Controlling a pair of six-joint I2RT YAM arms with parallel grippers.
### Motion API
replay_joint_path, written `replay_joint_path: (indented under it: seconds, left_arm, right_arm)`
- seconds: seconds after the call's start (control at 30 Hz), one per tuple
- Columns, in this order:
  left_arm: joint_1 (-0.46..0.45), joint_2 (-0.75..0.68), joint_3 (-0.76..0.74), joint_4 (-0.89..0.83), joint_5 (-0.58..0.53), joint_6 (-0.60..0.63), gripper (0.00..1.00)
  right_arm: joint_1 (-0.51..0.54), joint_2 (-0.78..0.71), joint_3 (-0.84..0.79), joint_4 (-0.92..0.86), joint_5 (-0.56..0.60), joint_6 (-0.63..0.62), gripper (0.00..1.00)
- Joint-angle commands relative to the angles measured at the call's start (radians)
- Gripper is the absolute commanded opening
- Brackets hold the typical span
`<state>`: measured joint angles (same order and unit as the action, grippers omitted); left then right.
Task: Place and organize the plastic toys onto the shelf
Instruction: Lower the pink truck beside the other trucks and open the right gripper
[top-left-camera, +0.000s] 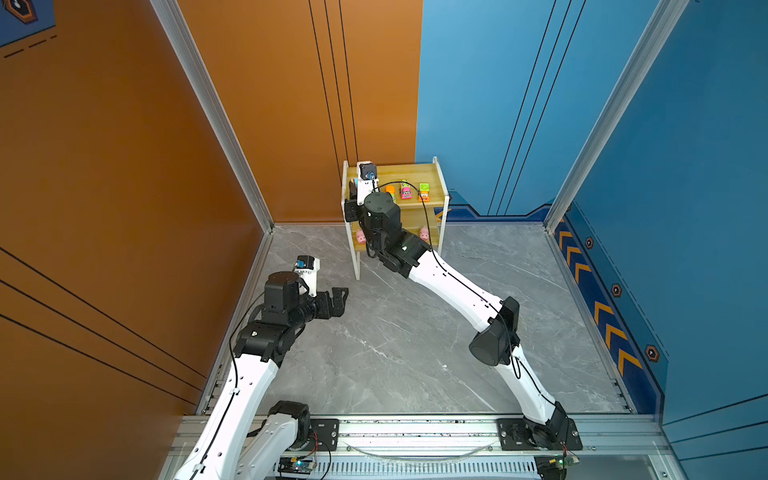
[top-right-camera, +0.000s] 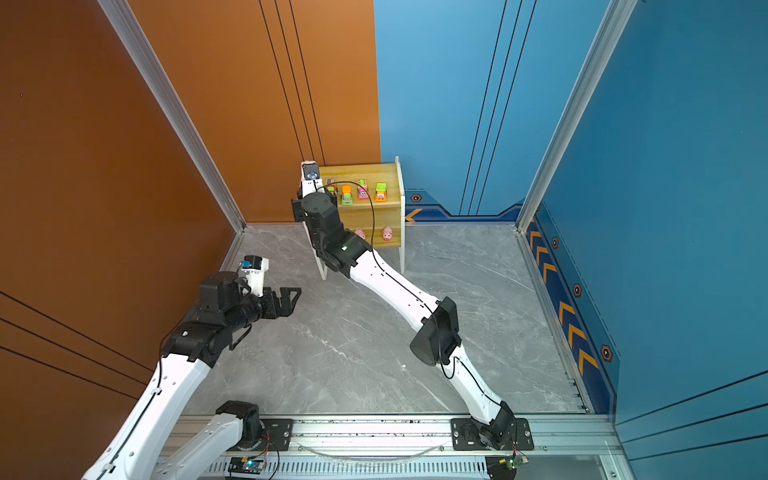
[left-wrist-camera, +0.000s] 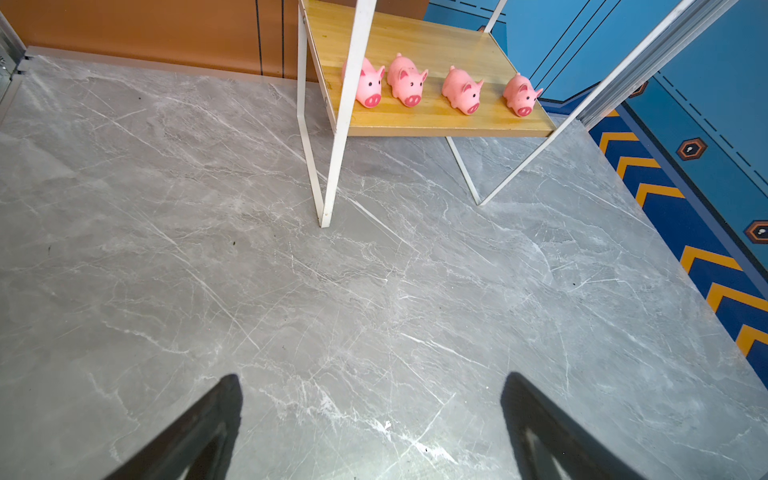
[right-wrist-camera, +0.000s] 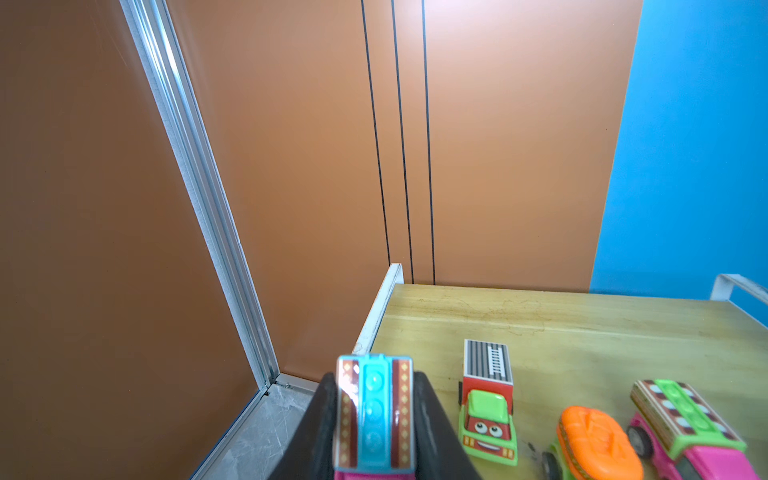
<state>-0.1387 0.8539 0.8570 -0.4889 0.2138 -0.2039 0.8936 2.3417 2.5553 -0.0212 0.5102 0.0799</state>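
The shelf (top-left-camera: 415, 172) (top-right-camera: 365, 170) stands against the back wall. Four toy vehicles (top-left-camera: 405, 191) show in a row on its top board. Several pink pigs (left-wrist-camera: 409, 83) line the lower board (left-wrist-camera: 436, 120). My right gripper (right-wrist-camera: 376, 378) (top-left-camera: 352, 189) is shut on a pink toy vehicle with a blue roof (right-wrist-camera: 374, 409). It holds it above the top board's left edge, beside a red-and-green fire truck (right-wrist-camera: 488, 415), an orange-topped car (right-wrist-camera: 594, 440) and a pink truck (right-wrist-camera: 690, 428). My left gripper (left-wrist-camera: 372, 384) (top-left-camera: 338, 297) (top-right-camera: 291, 297) hangs open over the floor, holding nothing.
Grey marble floor (top-left-camera: 395, 332) spreads in front of the shelf. The orange wall (top-left-camera: 124, 166) and an aluminium post (right-wrist-camera: 199, 199) stand close to the shelf's left side. The blue wall (top-left-camera: 685, 208) bounds the right. The right arm (top-left-camera: 457, 286) crosses the shelf's front.
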Motion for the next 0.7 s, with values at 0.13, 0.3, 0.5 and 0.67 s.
replay_joint_path:
  seconds: [0.13, 0.3, 0.5, 0.67]
  left_arm:
    - [-0.01, 0.005, 0.009, 0.005, 0.024, -0.007, 0.98]
    - [-0.01, 0.005, 0.008, 0.005, 0.024, -0.006, 0.98]
    - [-0.009, 0.004, 0.008, 0.006, 0.025, -0.006, 0.98]
    - [-0.01, 0.002, 0.009, 0.005, 0.026, -0.007, 0.98]
  right_arm:
    - [-0.018, 0.027, 0.043, 0.053, -0.024, 0.029, 0.27]
    - [-0.025, 0.041, 0.048, 0.058, -0.034, 0.039, 0.28]
    - [-0.03, 0.06, 0.055, 0.069, -0.05, 0.056, 0.28]
    - [-0.032, 0.084, 0.081, 0.065, -0.05, 0.054, 0.28]
